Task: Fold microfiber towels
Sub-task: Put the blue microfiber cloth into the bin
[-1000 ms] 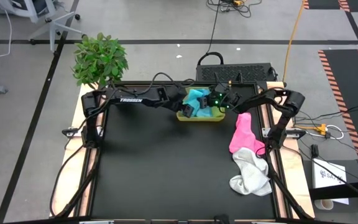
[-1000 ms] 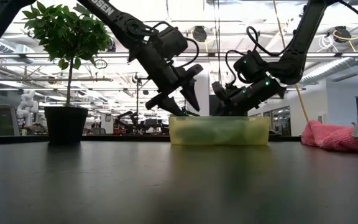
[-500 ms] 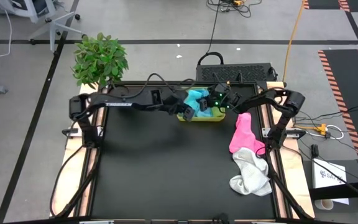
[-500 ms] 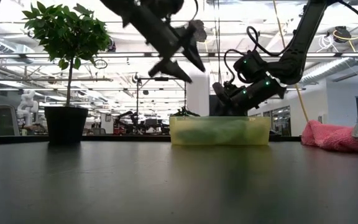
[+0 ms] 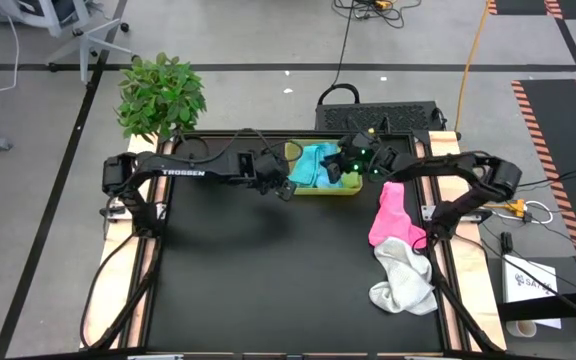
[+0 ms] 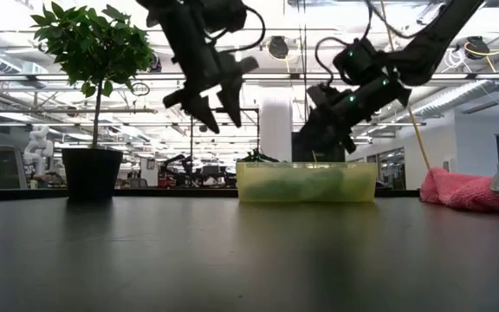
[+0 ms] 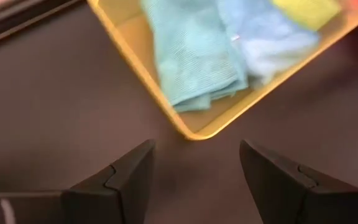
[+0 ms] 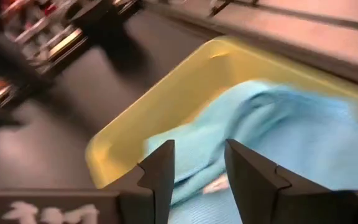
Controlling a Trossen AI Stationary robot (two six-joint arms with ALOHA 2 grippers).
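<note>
The teal towel [image 7: 194, 59] lies bunched in the yellow-green tray [image 7: 207, 124], with the light blue towel [image 7: 272, 40] touching it on one side and a lime green towel [image 7: 306, 9] beyond that at the tray's far end. The pink towel [image 5: 388, 215] and the white towel [image 5: 405, 280] lie outside the tray on the bench [image 5: 268, 280], the pink one near the tray's right end and the white one past it, farther from the tray.

My right tool [image 8: 197, 171] hovers over the tray with its fingers apart and nothing between them. My left tool [image 7: 194, 180] hangs above the bench just beside the tray's left end, also spread and empty.

I judge the step in hand to be picking a towel out of the tray. To do it well I should come down on one towel only, pinch a raised fold well inside the tray wall, and lift straight up so the neighbouring cloth does not trail out. The left tool should stay clear of the tray while the right one reaches in.

The left wrist view separates the three towels in the tray by colour; the low view shows only the tray's translucent wall [image 6: 306, 184] and a greenish blur behind it. That low view, however, shows only the left tool well above the tray rim, which the high view cannot tell.
</note>
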